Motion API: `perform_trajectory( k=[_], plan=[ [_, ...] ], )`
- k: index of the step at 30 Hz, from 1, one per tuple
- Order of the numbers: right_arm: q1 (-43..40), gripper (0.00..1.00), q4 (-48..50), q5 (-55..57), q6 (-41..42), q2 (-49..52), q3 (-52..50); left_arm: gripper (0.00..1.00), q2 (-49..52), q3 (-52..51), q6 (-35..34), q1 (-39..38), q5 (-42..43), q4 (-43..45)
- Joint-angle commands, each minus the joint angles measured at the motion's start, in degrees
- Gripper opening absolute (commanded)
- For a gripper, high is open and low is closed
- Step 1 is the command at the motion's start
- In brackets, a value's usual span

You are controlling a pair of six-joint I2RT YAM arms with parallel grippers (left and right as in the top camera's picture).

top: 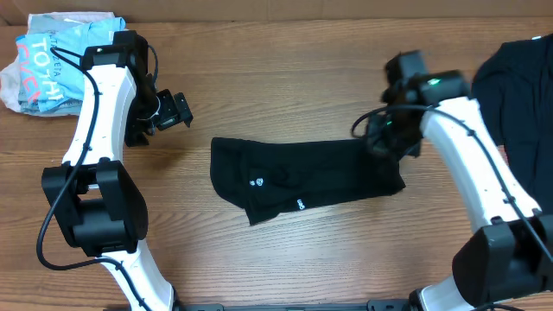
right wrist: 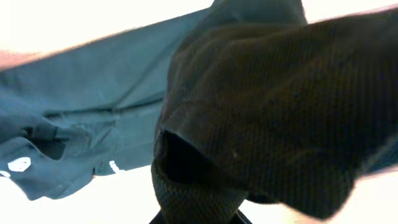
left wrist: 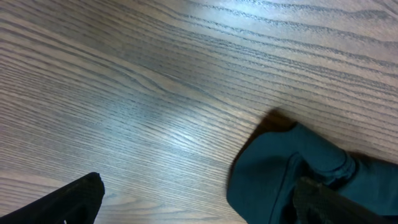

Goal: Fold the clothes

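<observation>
The shirt (top: 302,177) lies folded mid-frame, its right end pinched in the right gripper (top: 382,138); the left gripper (top: 180,112) hangs spread and empty beyond its left edge. A one-sided pull could drag the folds open. Two black shirts in all, the second shirt (top: 518,86) at far right; one blue bundle (top: 52,56) upper left.

Blue bundle, far left corner: the blue bundle (top: 52,56) carries large white capitals, set askew, that begin "TO"; the rest cannot be read for certain. Pink outlined letters run below them, illegible.
Shirt, centre: the folded black T-shirt (top: 302,177) bears a round white logo (top: 257,181), too small to read.
Shirt, lower edge: a second white mark (top: 300,205) sits near the hem, its characters unclear.
Right wrist view: the same white marks (right wrist: 18,164) appear as blurs, unreadable.
</observation>
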Motion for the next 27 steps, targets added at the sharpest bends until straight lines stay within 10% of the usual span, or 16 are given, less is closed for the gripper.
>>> perform_trajectory(
  k=[1, 16, 21, 27],
  plan=[
    [1.31, 0.04, 2.58, 0.15, 2.21, -0.63, -4.39, 1.00, 0.31, 0.83, 0.52, -0.17, 0.63, -0.09],
    [8.15, 0.10, 15.13, -7.54, -1.09, -0.63, -13.84, 1.00, 0.31, 0.83, 0.50, -0.22, 0.63, 0.15],
    [10.64, 1.00, 15.28, -7.48, -1.11, -0.63, -13.84, 1.00, 0.31, 0.83, 0.52, -0.39, 0.59, 0.15],
    [8.70, 1.00, 11.10, -6.08, -1.31, -0.66, -10.78, 1.00, 0.31, 0.83, 0.52, -0.59, 0.59, 0.17]
  ],
)
